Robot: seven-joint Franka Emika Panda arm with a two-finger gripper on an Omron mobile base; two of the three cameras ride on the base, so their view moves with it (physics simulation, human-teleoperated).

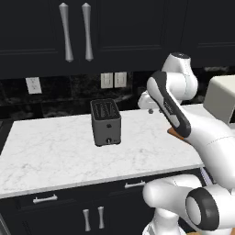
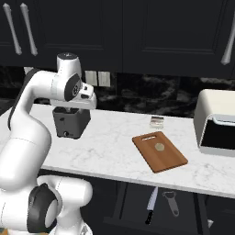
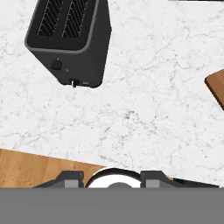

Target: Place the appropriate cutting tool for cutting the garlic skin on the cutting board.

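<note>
Claw (image 3: 111, 177) hung above white marble counter (image 2: 114, 151), near dark toaster (image 2: 69, 121); fingertips barely visible at bottom of hand view, but apart, so claw was open. Nothing seen between them. Cutting board (image 2: 159, 151) lay flat on counter, right of toaster, handle slot pointing toward wall. Garlic (image 2: 159, 147) sat on board. Knife (image 2: 151, 205) lay below counter in open drawer, beside stubby grey looped tool (image 2: 171, 203). Small grey-white box (image 2: 157, 121) stood behind board.
</note>
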